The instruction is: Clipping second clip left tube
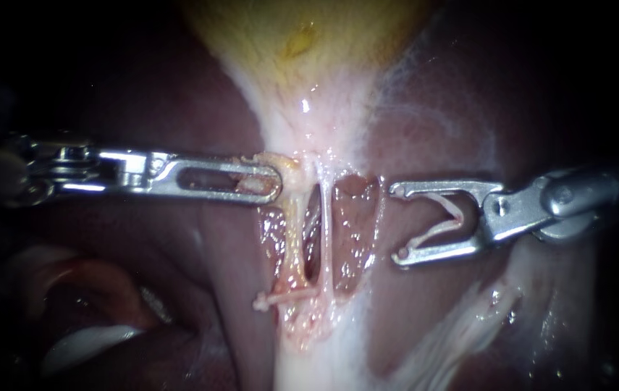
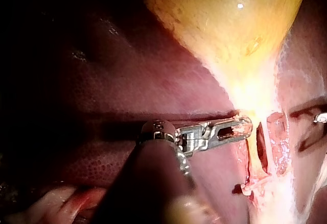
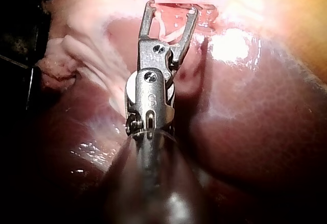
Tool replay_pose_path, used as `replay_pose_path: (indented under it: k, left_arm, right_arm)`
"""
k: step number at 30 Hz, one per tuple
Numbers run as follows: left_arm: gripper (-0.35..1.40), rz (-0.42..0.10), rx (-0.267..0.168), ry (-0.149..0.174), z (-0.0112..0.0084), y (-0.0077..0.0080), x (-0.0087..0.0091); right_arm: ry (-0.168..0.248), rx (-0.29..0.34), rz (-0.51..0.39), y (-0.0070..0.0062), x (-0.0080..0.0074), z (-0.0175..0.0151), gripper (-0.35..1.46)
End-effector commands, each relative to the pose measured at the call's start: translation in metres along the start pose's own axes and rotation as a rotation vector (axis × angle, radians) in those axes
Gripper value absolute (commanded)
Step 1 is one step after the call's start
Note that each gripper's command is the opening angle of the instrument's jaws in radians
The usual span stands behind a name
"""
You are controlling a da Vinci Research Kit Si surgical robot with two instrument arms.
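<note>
Evidently pending: right steel instrument (image 1: 398,224) grips a splayed pale clip (image 1: 460,216) near the yellowish left tube (image 1: 296,242); left slotted instrument (image 1: 269,181) clamps pale tissue (image 1: 292,167).

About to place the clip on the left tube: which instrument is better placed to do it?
Right. The right instrument carries a clip between its spread jaws, facing the left tube from close by. The left instrument is shut on tissue at that tube's top, so it is occupied.
</note>
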Motion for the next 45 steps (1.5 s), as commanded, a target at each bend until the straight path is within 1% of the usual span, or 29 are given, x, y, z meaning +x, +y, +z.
replay_pose_path:
  k: [1, 5, 9, 13, 15, 16, 19, 22, 29, 37, 45]
  left_arm:
    - [-0.35, 0.0, 0.001, 0.0, 0.0, 0.0, 0.0]
    - [-0.35, -0.001, 0.003, 0.003, -0.0007, -0.0002, -0.0001]
    - [-0.35, -0.005, 0.01, 0.013, -0.0023, -0.0007, -0.0004]
    - [-0.35, -0.001, 0.003, 0.009, -0.0045, -0.0022, -0.0009]
    - [-0.35, 0.012, 0.001, -0.001, -0.0055, -0.0031, -0.0011]
    - [-0.35, 0.009, 0.001, -0.004, -0.0061, -0.0036, -0.0011]
    - [-0.35, 0.016, 0.002, -0.01, -0.0072, -0.0047, -0.0011]
    - [-0.35, 0.014, 0.002, -0.014, -0.0078, -0.0051, -0.0009]
    - [-0.35, 0.021, -0.001, -0.016, -0.0083, -0.0049, -0.0008]
    - [-0.35, 0.021, 0.001, -0.019, -0.0081, -0.0048, -0.0009]
    - [-0.35, 0.02, -0.001, -0.021, -0.0077, -0.005, -0.0008]
  right_arm:
    - [0.0, 0.0, 0.0, 0.0, 0.0, 0.0, 0.46]
    - [0.0, 0.001, -0.001, -0.0001, 0.0, 0.0, 0.46]
    - [0.0, 0.001, -0.001, -0.0001, 0.0001, 0.0, 0.46]
    - [0.0, 0.001, -0.001, -0.0001, 0.0001, 0.0, 0.46]
    - [0.0, 0.0, -0.001, -0.0001, 0.0001, 0.0001, 0.46]
    - [0.0, 0.0, -0.001, -0.0001, 0.0001, 0.0001, 0.46]
    - [0.0, 0.0, 0.005, -0.0002, 0.0001, 0.0001, 0.46]
    - [0.001, 0.0, 0.011, -0.0002, 0.0001, 0.0001, 0.46]
    - [0.001, -0.001, 0.048, -0.0006, -0.0003, 0.0007, 0.46]
    - [0.002, 0.002, 0.097, -0.0012, -0.001, 0.0035, 0.46]
    - [0.004, 0.006, 0.129, -0.001, -0.0011, 0.0066, 0.45]
